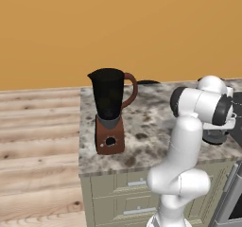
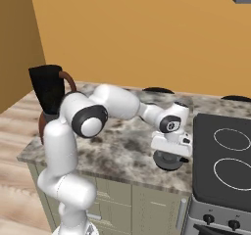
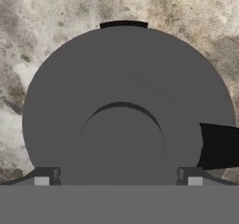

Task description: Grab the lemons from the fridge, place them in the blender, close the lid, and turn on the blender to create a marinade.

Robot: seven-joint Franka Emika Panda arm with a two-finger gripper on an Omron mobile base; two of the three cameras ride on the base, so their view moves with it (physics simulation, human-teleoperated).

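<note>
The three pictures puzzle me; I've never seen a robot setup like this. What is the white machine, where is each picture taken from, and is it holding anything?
It is a white robot arm in a simulated kitchen. Two pictures come from cameras behind it, left and right; the third looks down from its hand. On the stone counter stands the blender; a stove sits beside the counter. The gripper hangs directly over the round grey lid, fingers spread wide to either side of its knob. Nothing is gripped yet.

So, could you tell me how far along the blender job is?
Whether the lemons are in the blender cannot be told; its dark jar stands uncovered. In hand: the open hand hangs right over the lid on the counter. Left: grasp the lid, close the jar, turn the knob.
</note>
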